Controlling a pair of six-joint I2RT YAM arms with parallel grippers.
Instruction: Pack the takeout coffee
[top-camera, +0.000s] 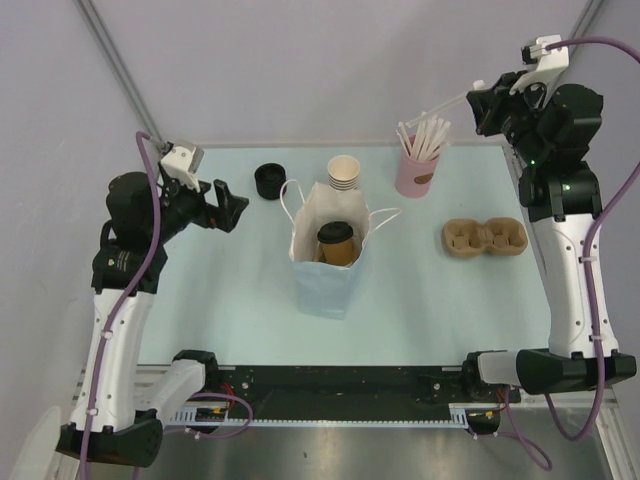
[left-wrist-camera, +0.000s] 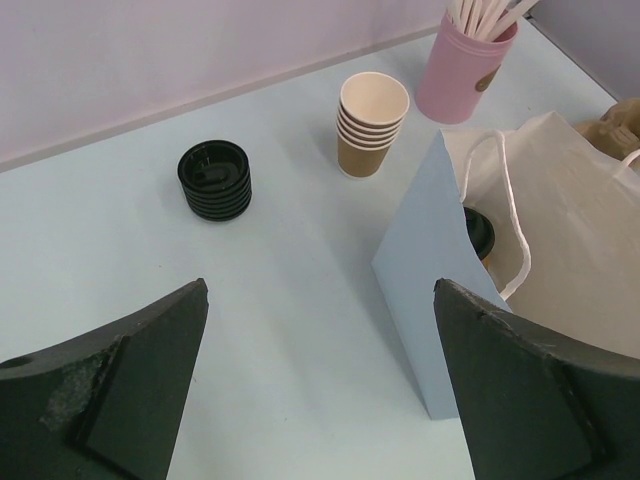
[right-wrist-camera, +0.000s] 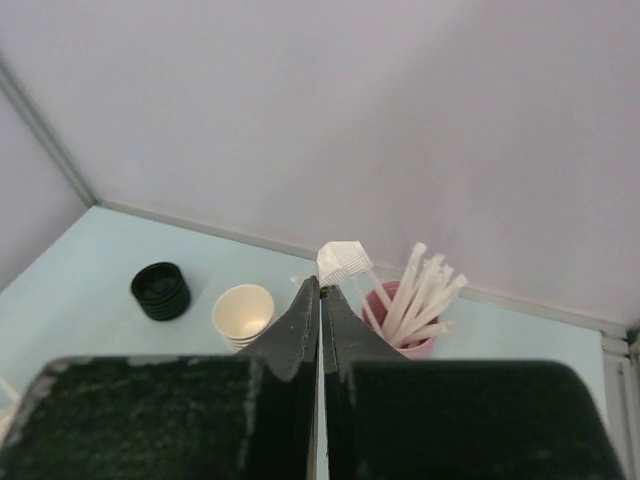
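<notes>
The takeout coffee (top-camera: 336, 240), a brown cup with a black lid, stands inside the open paper bag (top-camera: 325, 285) at the table's middle. In the left wrist view only the lid's edge (left-wrist-camera: 478, 232) shows behind the bag's pale blue side (left-wrist-camera: 430, 290). My left gripper (top-camera: 232, 208) is open and empty, held above the table left of the bag; its view shows the gripper (left-wrist-camera: 320, 290) wide apart. My right gripper (top-camera: 480, 100) is shut on a white wrapped stick (top-camera: 445, 103), held high above the pink cup (top-camera: 417, 170). In the right wrist view (right-wrist-camera: 320, 285) the stick's end (right-wrist-camera: 342, 262) pokes out past the tips.
A stack of lidless brown cups (top-camera: 343, 172) and a stack of black lids (top-camera: 269, 180) stand behind the bag. A brown pulp cup carrier (top-camera: 484, 238) lies to the right. The pink cup holds several white sticks. Walls close the back and sides.
</notes>
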